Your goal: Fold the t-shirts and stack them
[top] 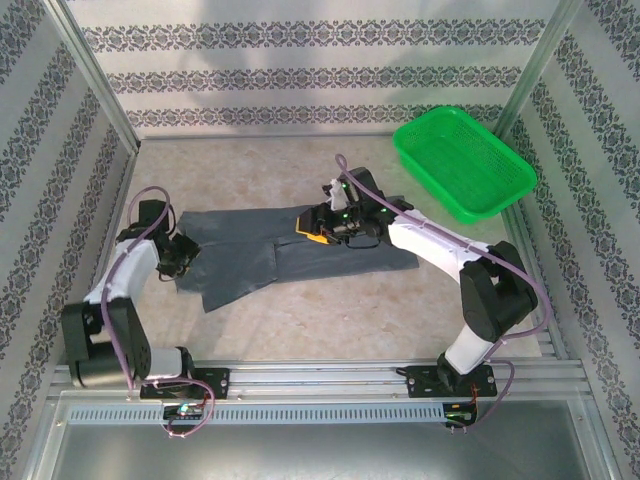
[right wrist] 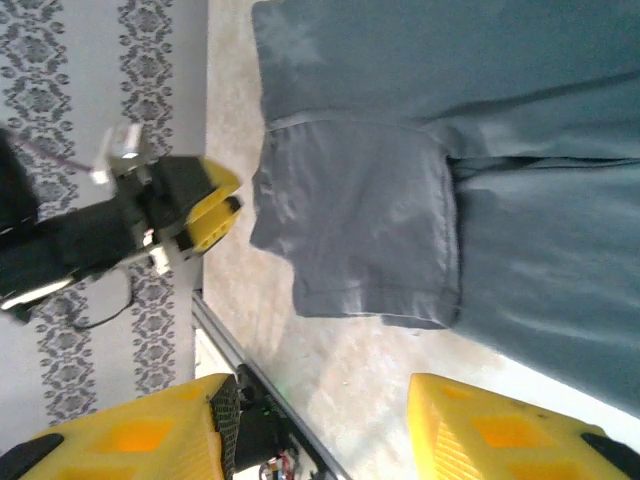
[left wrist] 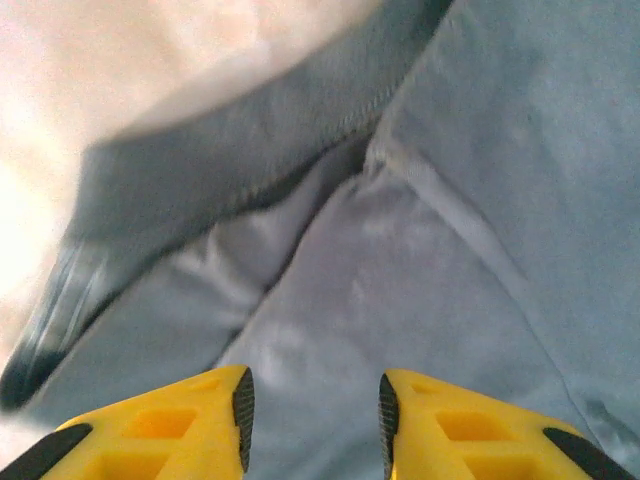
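One dark slate-grey t-shirt [top: 250, 255] lies spread across the middle of the table, with a sleeve sticking out toward the front left. My left gripper [top: 187, 260] hangs low over the shirt's left edge. In the left wrist view its yellow fingers [left wrist: 225, 415] stand apart right above the fabric [left wrist: 450, 250], and nothing is pinched between them. My right gripper [top: 313, 230] hovers above the shirt's upper middle, pointing left. It is open [right wrist: 320, 430] over the shirt, looking at a sleeve [right wrist: 360, 230] and at the left gripper [right wrist: 205, 210] beyond it.
A bright green mesh basket [top: 463, 160] stands at the back right corner. Patterned walls [top: 300, 70] close in the back and both sides. A metal rail [top: 330, 378] runs along the near edge by the arm bases.
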Controlling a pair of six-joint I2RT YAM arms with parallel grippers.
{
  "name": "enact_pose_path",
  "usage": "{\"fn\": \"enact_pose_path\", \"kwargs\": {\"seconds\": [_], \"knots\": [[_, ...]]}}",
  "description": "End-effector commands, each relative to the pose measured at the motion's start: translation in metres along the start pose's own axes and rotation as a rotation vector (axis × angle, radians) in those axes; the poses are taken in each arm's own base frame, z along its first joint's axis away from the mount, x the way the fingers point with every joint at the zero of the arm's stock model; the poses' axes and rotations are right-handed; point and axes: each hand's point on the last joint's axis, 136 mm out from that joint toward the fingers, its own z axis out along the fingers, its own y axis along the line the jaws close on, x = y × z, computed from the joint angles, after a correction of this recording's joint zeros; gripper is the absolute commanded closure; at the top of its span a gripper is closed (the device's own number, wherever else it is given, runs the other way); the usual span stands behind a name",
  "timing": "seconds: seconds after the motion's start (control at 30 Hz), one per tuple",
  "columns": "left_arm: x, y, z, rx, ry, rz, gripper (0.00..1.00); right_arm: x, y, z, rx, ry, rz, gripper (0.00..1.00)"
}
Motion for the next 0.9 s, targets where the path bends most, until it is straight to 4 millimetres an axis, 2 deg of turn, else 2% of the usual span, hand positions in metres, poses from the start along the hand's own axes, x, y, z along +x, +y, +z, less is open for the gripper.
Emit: {"fn": "enact_pose_path", "kwargs": {"seconds": [0.0,0.2,0.43,0.67,0.87], "knots": [[-0.021,-0.018,0.006,0.090,-0.069,0.161,0.60,0.002,0.016,0.000,-0.064,0.011,-0.022,0.50],[-0.022,-0.015,0.024,0.119,-0.052,0.199,0.59,0.004,0.013,0.005,-0.060,0.022,-0.011,0.50],[-0.017,-0.001,0.036,0.073,-0.030,0.211,0.59,-0.001,0.017,0.008,-0.063,0.023,-0.017,0.50],[-0.011,0.003,0.042,0.073,-0.007,0.221,0.59,-0.001,0.016,0.009,-0.061,0.028,-0.012,0.50],[-0.006,-0.005,0.041,0.117,0.014,0.224,0.65,-0.002,0.015,0.009,-0.057,0.028,-0.010,0.50]]}}
